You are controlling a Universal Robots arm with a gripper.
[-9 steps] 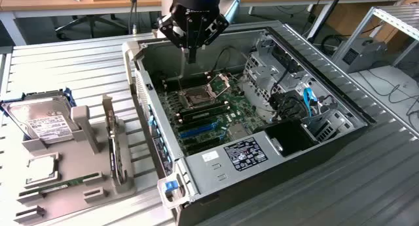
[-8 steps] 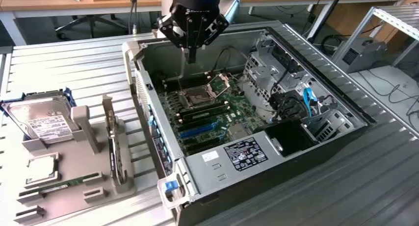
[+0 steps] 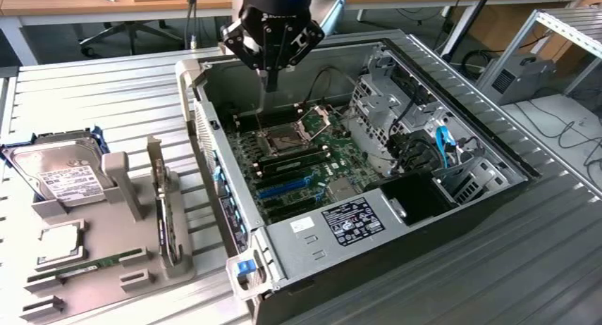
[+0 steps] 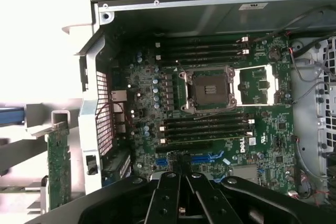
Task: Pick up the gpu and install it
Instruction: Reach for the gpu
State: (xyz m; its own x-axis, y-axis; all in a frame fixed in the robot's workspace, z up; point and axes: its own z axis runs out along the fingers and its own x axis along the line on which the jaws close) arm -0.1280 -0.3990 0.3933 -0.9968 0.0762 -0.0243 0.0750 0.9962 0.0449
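The gpu (image 3: 162, 223) stands on edge in a slot of the grey holder (image 3: 141, 258) at the exterior view's left, its metal bracket end pointing up and away. In the wrist view the gpu (image 4: 58, 166) appears as a green-tinged card outside the case wall. My gripper (image 3: 271, 80) hangs over the far end of the open computer case (image 3: 470, 127), well apart from the gpu. Its fingers (image 4: 173, 182) are shut together with nothing between them. Below the gripper (image 4: 181, 169) lies the motherboard (image 4: 262, 145) with its blue expansion slots (image 3: 282, 187).
The holder also carries a silver hard drive (image 3: 61, 177), a processor chip (image 3: 61, 242) and a green memory stick (image 3: 89, 266). Inside the case are the processor socket (image 3: 280, 138), drive cage (image 3: 385, 106), cables (image 3: 442, 145) and power supply (image 3: 353, 223). Ribbed metal table (image 3: 94, 99) surrounds everything.
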